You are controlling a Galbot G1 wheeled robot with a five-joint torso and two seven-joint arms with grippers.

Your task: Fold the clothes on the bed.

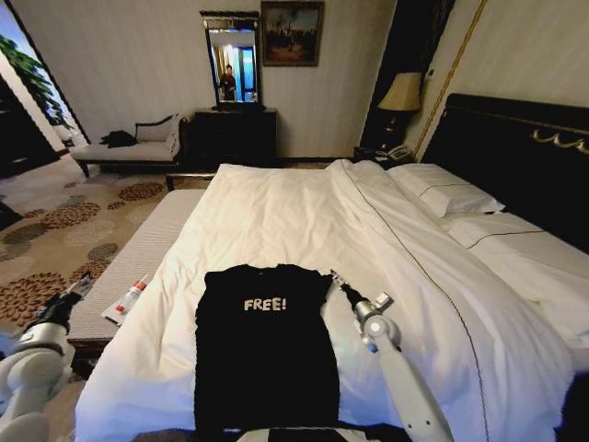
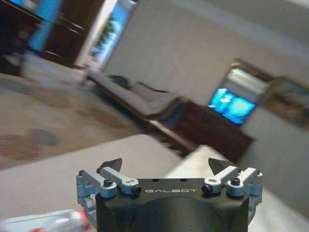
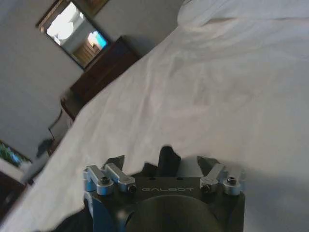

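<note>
Head view, one black T-shirt flat on bed, right gripper beside it, jaws open, empty

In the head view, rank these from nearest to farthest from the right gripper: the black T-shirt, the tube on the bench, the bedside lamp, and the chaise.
From the right gripper:
1. Black T-shirt, right beside it, at its sleeve edge.
2. Tube, across the shirt on the bench at the bed's left side.
3. Bedside lamp, far ahead by the headboard.
4. Chaise, far ahead left against the wall.
</note>
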